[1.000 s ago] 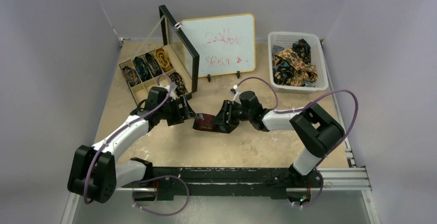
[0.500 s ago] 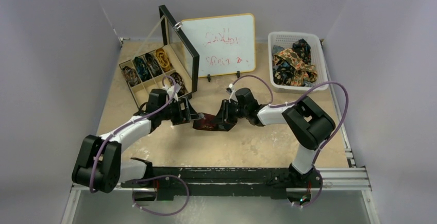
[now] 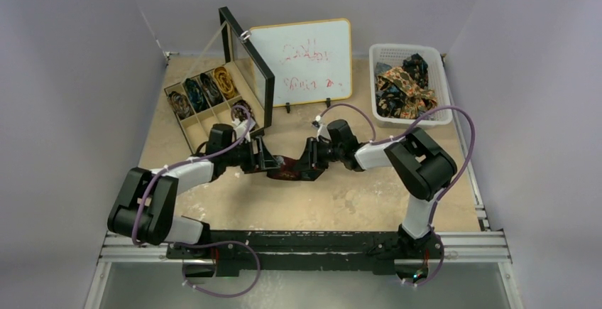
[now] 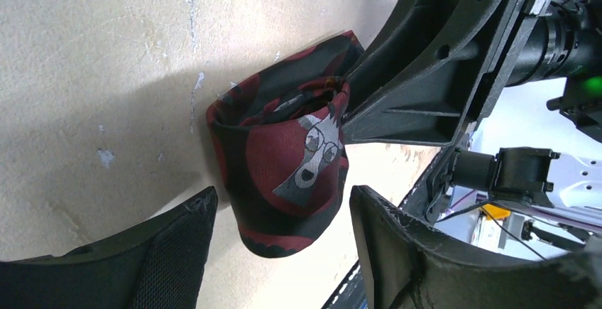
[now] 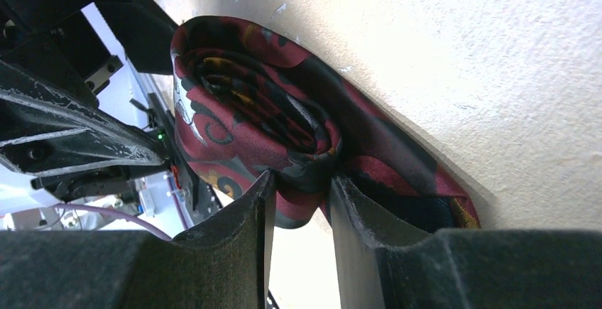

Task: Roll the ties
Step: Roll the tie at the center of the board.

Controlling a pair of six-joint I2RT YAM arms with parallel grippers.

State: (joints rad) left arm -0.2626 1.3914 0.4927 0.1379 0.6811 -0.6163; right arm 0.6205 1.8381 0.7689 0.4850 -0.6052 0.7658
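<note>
A dark maroon tie (image 3: 287, 168), rolled into a coil, lies on the table between my two grippers. In the right wrist view the coil (image 5: 255, 117) shows its spiral end, and my right gripper (image 5: 302, 202) is shut on the coil's edge. My right gripper (image 3: 310, 158) sits at the coil's right side. In the left wrist view the maroon coil (image 4: 291, 174) lies between my open fingers, apart from both pads. My left gripper (image 4: 280, 238) is open; it stands at the coil's left (image 3: 267, 160). More ties fill the white basket (image 3: 444, 89).
A wooden divided box (image 3: 186, 126) with rolled ties and an upright black lid (image 3: 248, 60) stands at the back left. A whiteboard (image 3: 302, 60) stands at the back centre. Purple cables loop over both arms.
Both grippers have moved a little lower, toward the table at the coil. The left arm has stretched closer to the coil.
</note>
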